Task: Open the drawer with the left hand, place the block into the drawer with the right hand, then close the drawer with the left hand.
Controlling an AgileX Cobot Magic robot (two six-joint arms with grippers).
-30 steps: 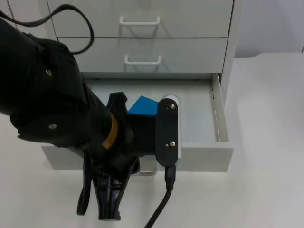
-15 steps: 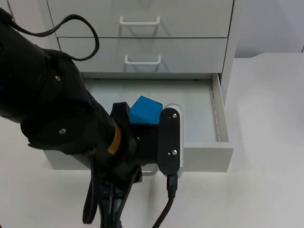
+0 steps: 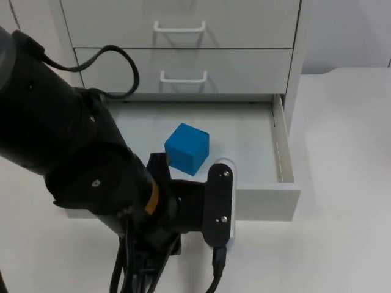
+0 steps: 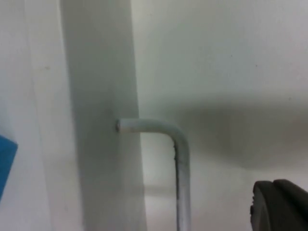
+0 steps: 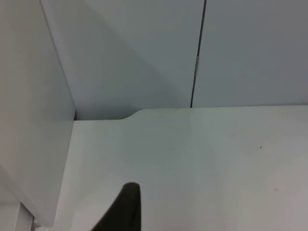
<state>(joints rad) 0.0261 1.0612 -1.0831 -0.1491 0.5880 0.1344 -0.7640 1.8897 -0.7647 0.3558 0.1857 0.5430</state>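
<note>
The left arm [image 3: 79, 177] reached in from the far left toward the near edge, its wrist bent downward. One black fingertip [image 4: 281, 204] of the left gripper was visible.

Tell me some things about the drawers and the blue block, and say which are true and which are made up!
1. The block lies inside the open bottom drawer. True.
2. All three drawers are open. False: the two upper ones are shut.
3. The block is red. False: it is blue.
4. The left arm is at the drawer's front, near its handle. True.
5. The block is held in a gripper. False: it lies free on the drawer floor.
</note>
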